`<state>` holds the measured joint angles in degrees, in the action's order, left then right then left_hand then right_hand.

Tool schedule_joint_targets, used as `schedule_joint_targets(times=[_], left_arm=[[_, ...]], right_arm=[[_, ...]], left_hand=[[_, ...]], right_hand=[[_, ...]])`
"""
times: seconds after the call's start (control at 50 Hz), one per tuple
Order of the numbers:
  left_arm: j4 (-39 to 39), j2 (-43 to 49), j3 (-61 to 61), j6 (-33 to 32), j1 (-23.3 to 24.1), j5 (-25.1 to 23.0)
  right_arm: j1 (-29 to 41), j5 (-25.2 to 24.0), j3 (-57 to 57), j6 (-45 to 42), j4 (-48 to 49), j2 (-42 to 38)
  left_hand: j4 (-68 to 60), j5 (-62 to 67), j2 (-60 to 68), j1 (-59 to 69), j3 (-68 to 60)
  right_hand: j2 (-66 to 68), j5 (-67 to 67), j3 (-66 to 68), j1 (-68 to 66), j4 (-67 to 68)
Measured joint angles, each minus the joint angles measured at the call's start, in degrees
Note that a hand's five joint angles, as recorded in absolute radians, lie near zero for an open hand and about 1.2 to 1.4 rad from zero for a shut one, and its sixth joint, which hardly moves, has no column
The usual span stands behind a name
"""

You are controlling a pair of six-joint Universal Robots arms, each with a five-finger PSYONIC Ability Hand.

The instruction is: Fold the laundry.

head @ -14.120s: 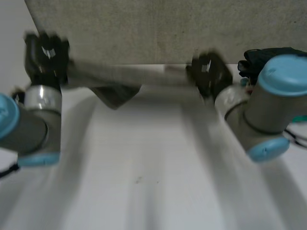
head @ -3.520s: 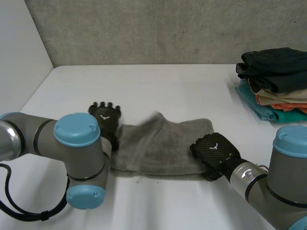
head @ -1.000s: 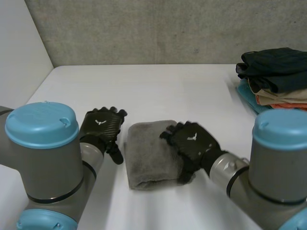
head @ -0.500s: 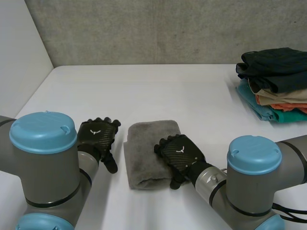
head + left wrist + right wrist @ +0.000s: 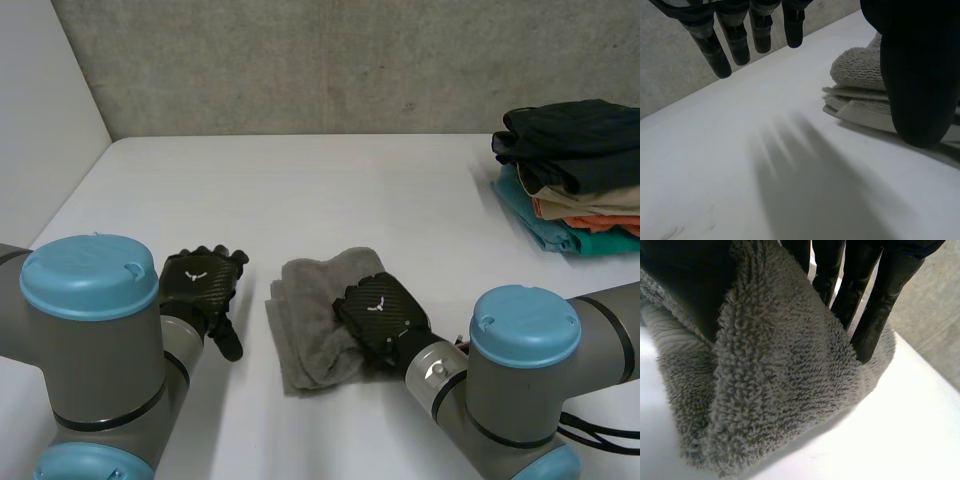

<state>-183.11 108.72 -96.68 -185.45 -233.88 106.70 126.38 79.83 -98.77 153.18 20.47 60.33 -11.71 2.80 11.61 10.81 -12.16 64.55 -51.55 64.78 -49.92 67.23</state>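
A folded grey towel (image 5: 312, 322) lies on the white table (image 5: 330, 190) in front of me, its top layer rumpled. My right hand (image 5: 384, 310) sits on the towel's right edge with fingers curled into the cloth. In the right wrist view the towel (image 5: 775, 390) is bunched up between the thumb and the fingers (image 5: 875, 305) of that hand. My left hand (image 5: 205, 285) hovers open above the table just left of the towel, not touching it. In the left wrist view its fingers (image 5: 730, 40) hang straight above the bare table, with the towel's stacked layers (image 5: 860, 70) beside the thumb.
A stack of folded clothes (image 5: 575, 170), dark on top over beige, orange and teal, stands at the table's back right. A grey concrete wall (image 5: 330, 60) runs along the far edge. The table's left edge slants near my left arm.
My right hand has curled its fingers and thumb into the towel's right side, bunching the smooth fold. The left hand has stayed open beside the towel.
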Motion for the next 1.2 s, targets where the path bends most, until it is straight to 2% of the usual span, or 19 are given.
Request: schedule_joint_targets(times=[0.26, 0.32, 0.34, 0.4, 0.46, 0.48, 0.62, 0.76, 1.2], left_arm=[[-0.2, 0.1, -0.3, 0.0, -0.2, 0.0], [-0.2, 0.1, -0.5, 0.0, -0.4, 0.0], [-0.2, 0.0, -0.5, 0.0, -0.5, 0.0], [-0.2, 0.0, -0.7, 0.0, -0.7, 0.0], [-0.2, 0.0, -0.8, 0.0, -0.8, 0.0], [-0.2, 0.0, -0.9, 0.0, -1.0, 0.0], [-0.2, 0.0, -1.1, 0.0, -1.2, 0.0], [-0.2, 0.0, -1.2, 0.0, -1.1, -0.1], [-0.3, 0.1, -1.5, 0.0, -1.2, -0.1]], right_arm=[[-0.5, 1.0, 1.7, -11.9, 2.4, -0.4], [-0.6, 1.1, 2.4, -13.2, 1.6, -0.5], [-0.7, 1.1, 2.6, -13.3, 0.7, -0.5], [-1.0, 1.0, 2.9, -12.8, -1.9, -0.4], [-1.3, 0.9, 3.0, -12.1, -3.8, -0.2], [-2.1, 0.4, 3.2, -10.0, -7.0, 0.1], [-4.4, -2.7, 2.7, -5.3, -10.8, 2.4], [-6.3, -5.4, 1.5, -4.0, -11.0, 4.0], [-6.6, -6.0, 1.9, -4.2, -7.5, 0.2]], left_hand=[[0.0, 0.0, 0.0, 0.0, 0.0], [0.0, 0.0, 0.0, 0.0, 0.0], [0.0, 0.0, 0.0, 0.0, 0.0], [0.0, 0.0, 0.0, 0.0, 0.0], [0.0, 0.0, 0.0, 0.0, 0.0], [0.0, 0.0, 0.0, 0.0, 0.0], [0.0, 0.0, 0.0, 0.0, 0.0], [0.0, 0.0, 0.0, 0.0, 0.0], [0.0, 0.0, 0.0, 0.0, 0.0]], right_hand=[[-0.2, 0.0, -0.1, 0.0, 0.3], [-6.8, 3.4, -6.4, 0.3, -8.9], [-19.1, 14.9, -18.5, 10.2, -20.8], [-35.1, 31.5, -34.8, 23.9, -37.1], [-37.3, 34.2, -37.5, 25.7, -39.7], [-39.4, 37.1, -40.2, 28.3, -43.0], [-39.4, 38.3, -40.8, 30.0, -44.1], [-39.4, 38.3, -40.8, 30.0, -44.1], [-39.4, 38.2, -40.8, 29.9, -43.9]])
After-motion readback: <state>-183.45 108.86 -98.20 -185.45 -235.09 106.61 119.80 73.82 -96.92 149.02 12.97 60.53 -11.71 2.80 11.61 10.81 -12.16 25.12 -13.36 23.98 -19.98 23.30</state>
